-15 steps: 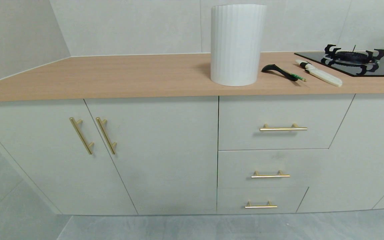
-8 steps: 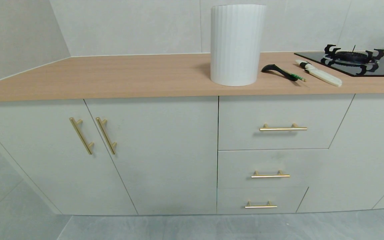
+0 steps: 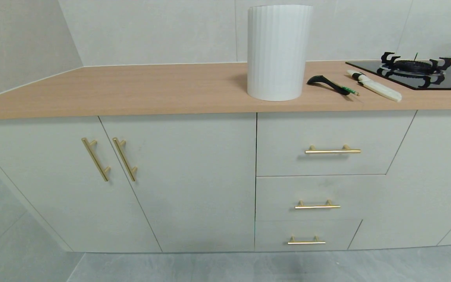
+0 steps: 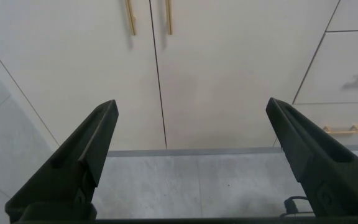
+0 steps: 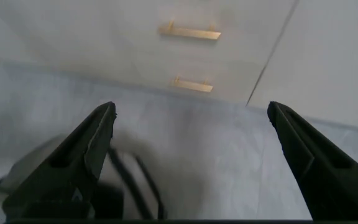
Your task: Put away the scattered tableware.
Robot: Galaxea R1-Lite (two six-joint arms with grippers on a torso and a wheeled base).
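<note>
Tableware not yet put away: a black ladle (image 3: 327,83) and a long white utensil (image 3: 375,87), likely a knife, lay flat on the tabletop (image 3: 131,88), near each other. Risk as I read it: both are thin and low, so a pinch from above could skid them along the wood or knock one into the other, and a shallow grip on a handle could let the piece swing out. The ladle was glossy black with a green-tipped handle. The white piece had a dark band near its far end. Just beside the ladle stood a tall white ribbed holder (image 3: 277,51), probably the target, and a clipped rim could tip it. The hob (image 3: 413,72) sat close behind the white utensil. The left gripper (image 4: 190,112) and right gripper (image 5: 191,112) hung low, facing the cabinet fronts and floor, jaws spread wide and holding nothing. Rising too close could catch the tabletop edge.
</note>
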